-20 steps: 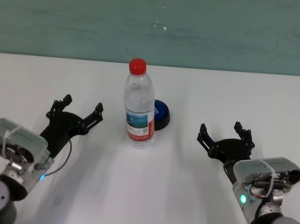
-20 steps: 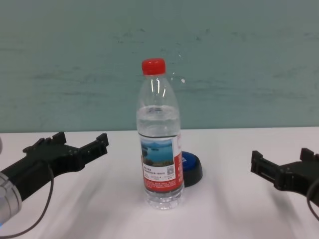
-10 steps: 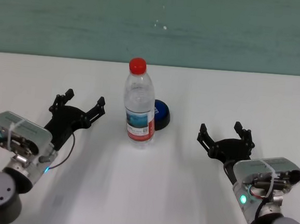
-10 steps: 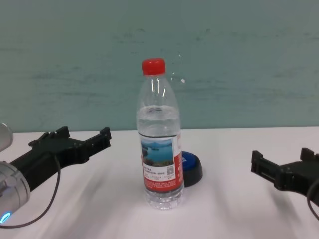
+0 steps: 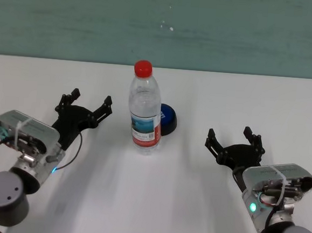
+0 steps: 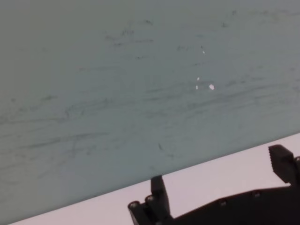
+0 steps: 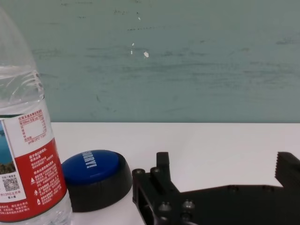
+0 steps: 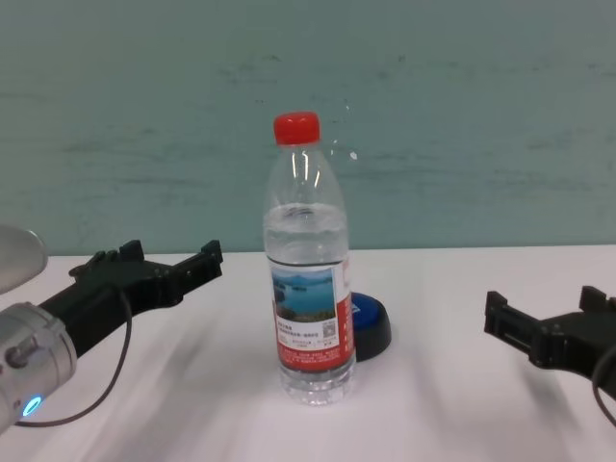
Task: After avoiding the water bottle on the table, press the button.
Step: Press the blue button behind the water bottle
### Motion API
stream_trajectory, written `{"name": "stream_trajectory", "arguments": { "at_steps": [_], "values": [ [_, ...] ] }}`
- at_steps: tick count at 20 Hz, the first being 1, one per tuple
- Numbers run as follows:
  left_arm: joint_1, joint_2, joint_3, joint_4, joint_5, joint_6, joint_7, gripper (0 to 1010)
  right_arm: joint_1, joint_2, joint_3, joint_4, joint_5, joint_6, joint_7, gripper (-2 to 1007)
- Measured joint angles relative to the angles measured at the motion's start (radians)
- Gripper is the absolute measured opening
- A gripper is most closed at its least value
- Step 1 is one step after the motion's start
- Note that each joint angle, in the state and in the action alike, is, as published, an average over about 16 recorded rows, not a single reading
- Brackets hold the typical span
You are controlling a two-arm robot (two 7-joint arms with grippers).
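The water bottle (image 5: 144, 111) stands upright mid-table, clear with a red cap and a blue-and-red label; it also shows in the chest view (image 8: 308, 269) and the right wrist view (image 7: 29, 154). The blue-topped button (image 5: 167, 119) sits just behind and right of it, partly hidden; it shows in the chest view (image 8: 368, 324) and the right wrist view (image 7: 96, 178). My left gripper (image 5: 89, 101) is open and empty, left of the bottle and apart from it; it also shows in the chest view (image 8: 164, 265). My right gripper (image 5: 234, 139) is open and empty, right of the button.
The white table (image 5: 149, 202) runs back to a teal wall (image 5: 163, 25). The left wrist view shows only the wall (image 6: 140, 70), a strip of table and its own fingertips (image 6: 159, 190).
My left gripper has moved forward and to the right, closer to the bottle. The bottle, the button and the right arm have not moved.
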Motion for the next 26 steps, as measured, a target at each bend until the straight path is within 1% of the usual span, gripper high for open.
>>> {"name": "stream_trajectory", "arguments": {
  "at_steps": [8,21,26],
  "values": [
    [-0.049,-0.014,0.008,0.067,0.015,-0.020,0.005,1010,0.000,0.000,0.000,0.000,0.000,0.000,0.000,1004],
    [-0.133,-0.037,0.022,0.185,0.050,-0.060,0.016,1010,0.000,0.000,0.000,0.000,0.000,0.000,0.000,1004],
    [-0.162,-0.043,0.027,0.222,0.063,-0.077,0.018,1010,0.000,0.000,0.000,0.000,0.000,0.000,0.000,1004]
  ]
}}
